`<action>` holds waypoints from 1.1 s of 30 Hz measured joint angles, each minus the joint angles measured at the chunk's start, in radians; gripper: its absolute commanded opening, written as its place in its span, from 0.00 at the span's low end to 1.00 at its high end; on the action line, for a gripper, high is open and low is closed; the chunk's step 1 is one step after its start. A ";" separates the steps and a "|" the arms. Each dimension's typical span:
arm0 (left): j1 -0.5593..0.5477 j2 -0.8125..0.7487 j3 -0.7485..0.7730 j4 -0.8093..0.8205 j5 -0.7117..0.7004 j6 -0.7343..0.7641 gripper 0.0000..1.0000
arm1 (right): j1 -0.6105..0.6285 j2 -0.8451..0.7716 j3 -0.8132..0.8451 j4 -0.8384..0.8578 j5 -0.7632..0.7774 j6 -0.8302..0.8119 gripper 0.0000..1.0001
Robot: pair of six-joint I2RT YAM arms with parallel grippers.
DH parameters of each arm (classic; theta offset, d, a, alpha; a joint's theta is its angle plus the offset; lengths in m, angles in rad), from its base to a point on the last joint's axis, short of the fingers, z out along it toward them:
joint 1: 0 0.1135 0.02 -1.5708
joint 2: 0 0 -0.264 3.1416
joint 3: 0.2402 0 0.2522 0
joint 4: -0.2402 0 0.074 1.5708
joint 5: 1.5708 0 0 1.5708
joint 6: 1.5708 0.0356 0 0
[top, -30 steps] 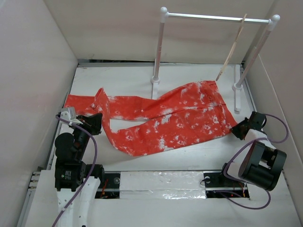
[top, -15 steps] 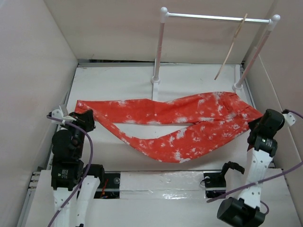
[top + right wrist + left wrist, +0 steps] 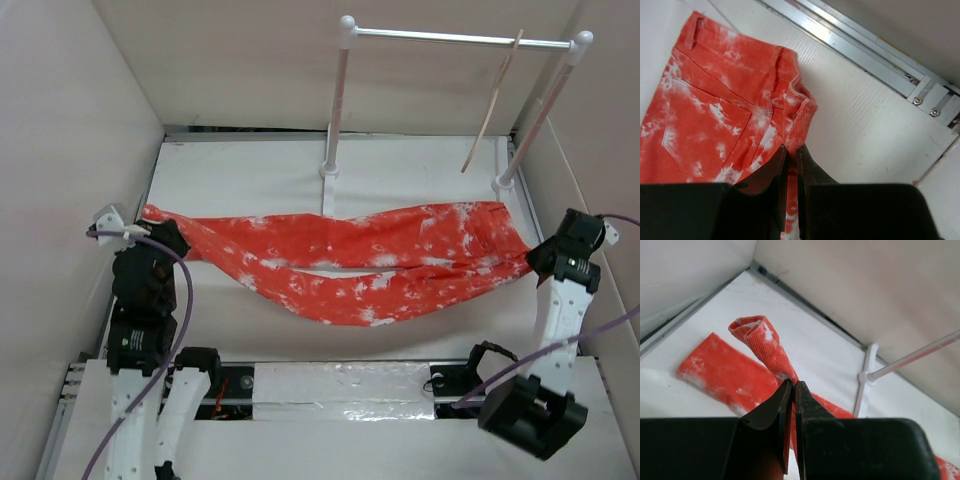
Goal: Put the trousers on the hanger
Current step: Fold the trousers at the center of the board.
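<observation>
Trousers (image 3: pixel 340 260) stretched across mid-frame over table (image 3: pixel 240 170), sagging at centre. One leg cuff at left edge is clamped in left gripper (image 3: pixel 168 240), jaws pressed tight on cloth. Waistband corner at right is pinched in right gripper (image 3: pixel 538 258), jaws nearly together. Hanger (image 3: pixel 490 100) is hung tilted on rail stand (image 3: pixel 455 39) at upper right, apart from trousers.

Matt ribbed cloth trousers (image 3: pixel 715 100), smooth wooden hanger (image 3: pixel 492 100)

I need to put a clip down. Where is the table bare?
Bare: the far-left corner between trousers and rail stand; the near strip between trousers and arm bases. Crowded: both ends, pinched by the left gripper and right gripper.
</observation>
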 measured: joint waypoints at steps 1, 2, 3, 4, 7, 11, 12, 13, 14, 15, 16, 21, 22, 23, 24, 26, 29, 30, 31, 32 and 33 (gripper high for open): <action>0.000 0.034 0.000 0.002 -0.003 -0.008 0.00 | 0.001 0.048 0.018 0.000 -0.010 0.004 0.00; 0.000 0.070 0.000 0.000 -0.003 -0.016 0.00 | 0.004 0.099 0.045 -0.003 -0.019 0.009 0.00; 0.000 0.106 0.000 -0.001 -0.003 -0.024 0.00 | 0.011 0.147 0.078 0.000 -0.020 0.015 0.00; 0.000 0.140 0.000 0.000 -0.003 -0.034 0.00 | 0.024 0.193 0.114 0.000 -0.017 0.023 0.00; 0.000 0.232 -0.001 -0.001 -0.010 -0.072 0.00 | 0.100 0.319 0.243 0.001 0.029 0.042 0.00; 0.026 0.357 -0.020 0.000 -0.028 -0.126 0.00 | 0.183 0.438 0.364 0.015 0.087 0.045 0.00; 0.048 0.396 -0.026 -0.006 -0.023 -0.136 0.00 | 0.189 0.459 0.381 0.018 0.090 0.046 0.00; 0.079 0.436 -0.028 -0.013 -0.018 -0.143 0.00 | 0.193 0.484 0.399 0.020 0.093 0.046 0.00; 0.113 0.479 -0.031 -0.016 -0.014 -0.148 0.00 | 0.198 0.500 0.407 0.025 0.097 0.047 0.00; 0.148 0.523 -0.033 -0.021 -0.012 -0.152 0.00 | 0.202 0.519 0.415 0.030 0.103 0.050 0.00; 0.190 0.563 -0.033 -0.030 0.000 -0.155 0.00 | 0.205 0.526 0.418 0.034 0.106 0.053 0.00; 0.398 0.729 -0.031 -0.081 0.019 -0.141 0.00 | 0.246 0.599 0.445 0.054 0.106 0.064 0.00; 0.423 0.750 -0.027 -0.098 0.008 -0.137 0.00 | 0.252 0.611 0.453 0.056 0.104 0.065 0.00; 0.443 0.766 -0.018 -0.114 -0.003 -0.134 0.00 | 0.257 0.624 0.463 0.056 0.100 0.068 0.00; 0.450 0.781 -0.005 -0.127 -0.006 -0.131 0.00 | 0.261 0.636 0.473 0.057 0.095 0.070 0.00; 0.449 0.808 0.029 -0.134 -0.007 -0.127 0.00 | 0.271 0.662 0.496 0.060 0.093 0.071 0.00; 0.444 0.846 0.073 -0.129 -0.007 -0.117 0.00 | 0.278 0.706 0.539 0.064 0.093 0.071 0.00; 0.444 0.860 0.085 -0.130 -0.008 -0.115 0.00 | 0.280 0.721 0.552 0.066 0.093 0.071 0.00; 0.444 0.876 0.101 -0.136 -0.010 -0.113 0.00 | 0.283 0.735 0.561 0.069 0.093 0.071 0.00; 0.443 0.898 0.122 -0.143 -0.010 -0.113 0.00 | 0.285 0.749 0.570 0.070 0.093 0.071 0.00; 0.441 0.926 0.150 -0.151 -0.010 -0.113 0.00 | 0.286 0.764 0.579 0.070 0.093 0.071 0.00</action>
